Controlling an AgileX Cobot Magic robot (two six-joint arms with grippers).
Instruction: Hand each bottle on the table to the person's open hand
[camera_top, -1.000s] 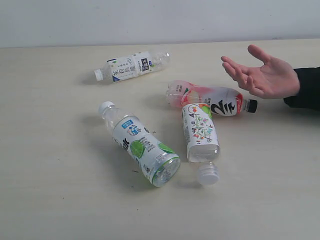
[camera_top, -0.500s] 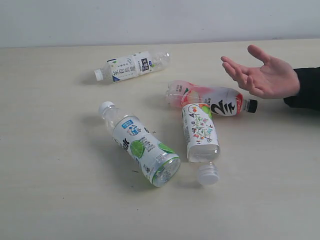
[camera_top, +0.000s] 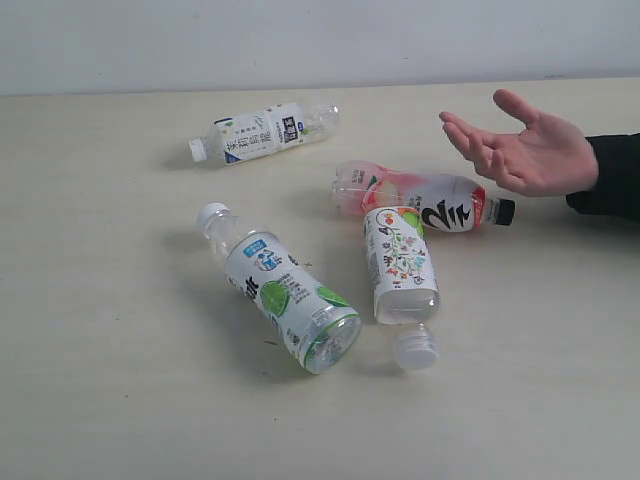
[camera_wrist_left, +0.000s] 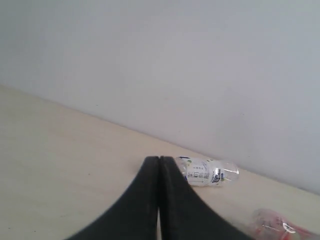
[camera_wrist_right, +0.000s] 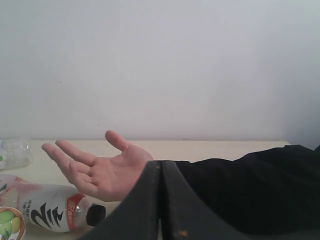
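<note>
Person's open hand (camera_top: 530, 155) waits; nothing has moved.
Black left gripper (camera_wrist_left: 159, 160) and right gripper (camera_wrist_right: 161, 164) sit pinched together, empty; pink-red black-capped plastic bottle (camera_top: 425, 200) lies nearest that hand.

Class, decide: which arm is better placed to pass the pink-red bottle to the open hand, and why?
Probably the right: its wrist view shows the pink-red bottle and the hand close ahead, while the left's faces the white-blue bottle.
</note>
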